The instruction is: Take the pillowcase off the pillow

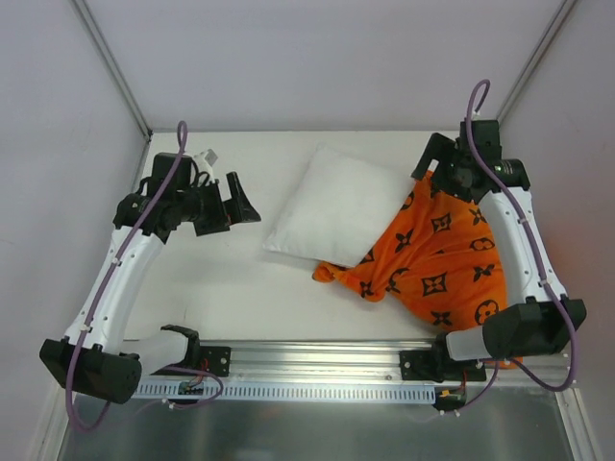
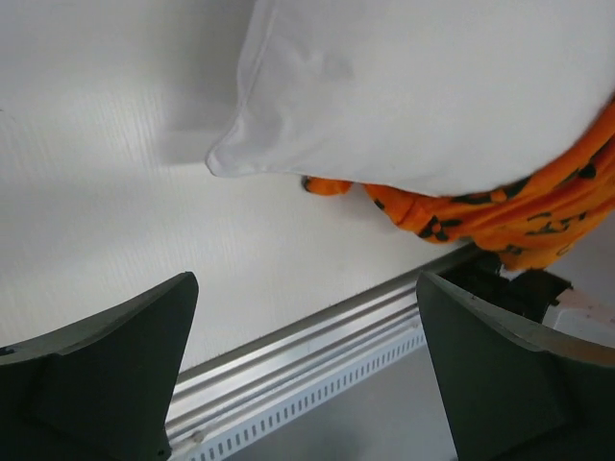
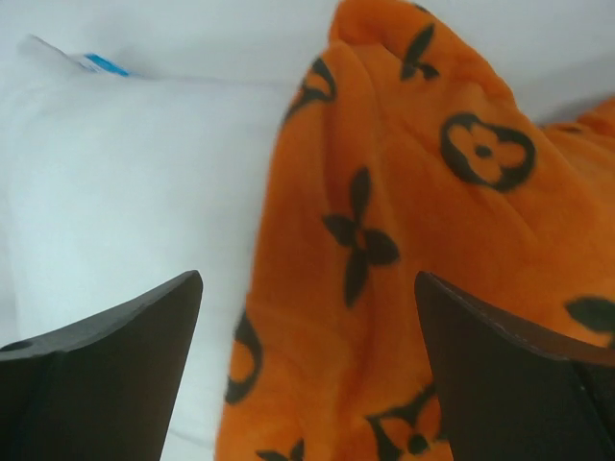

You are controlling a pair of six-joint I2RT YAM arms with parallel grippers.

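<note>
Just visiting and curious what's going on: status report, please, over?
Left tool open, empty, apart from pillow. Right tool open, above pillowcase. Pillow mostly bare; pillowcase bunched against its right side, touching.

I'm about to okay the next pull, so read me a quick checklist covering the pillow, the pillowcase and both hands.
1. Left hand open and empty: ok.
2. Right hand open, nothing clamped: ok.
3. Most of the pillow bare of the pillowcase: ok.
4. Pillow's right corner fully out of the cloth: cannot tell, orange fabric lies over it.
5. Right hand lined up on cloth alone: not ok, its gap spans both the pillow and the pillowcase edge.
6. Left hand clear of the pillow: ok, it is apart, to the pillow's left.
</note>
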